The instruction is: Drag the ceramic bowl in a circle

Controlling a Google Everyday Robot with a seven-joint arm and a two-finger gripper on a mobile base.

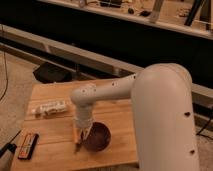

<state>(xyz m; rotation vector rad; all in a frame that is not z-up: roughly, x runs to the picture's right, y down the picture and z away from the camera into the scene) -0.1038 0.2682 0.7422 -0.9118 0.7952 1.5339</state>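
Arm (165,110): a bulky white arm that enters from the right and near side. It hangs over the right part of the table and reaches left to a wrist that turns down.
Table (120,117): a light wooden top. Its near edge runs just below the bowl and its right edge passes under the arm.
Open room: bare wood lies on the far side of the bowl and to its right. There is little room toward the near edge.
Ceramic bowl (99,139): sits in the near middle of the table, close to the near edge. It is round, shallow and dark maroon, with a darker inside.
Gripper (82,132): points down at the bowl's left rim, with its fingers drawn together on that rim.
White packet (50,107): lies on the left of the table, on the far side of the bowl and well apart from it.
Dark flat box (28,145): lies at the near left corner.
Orange stick (76,145): lies just left of the bowl, partly hidden under the gripper.
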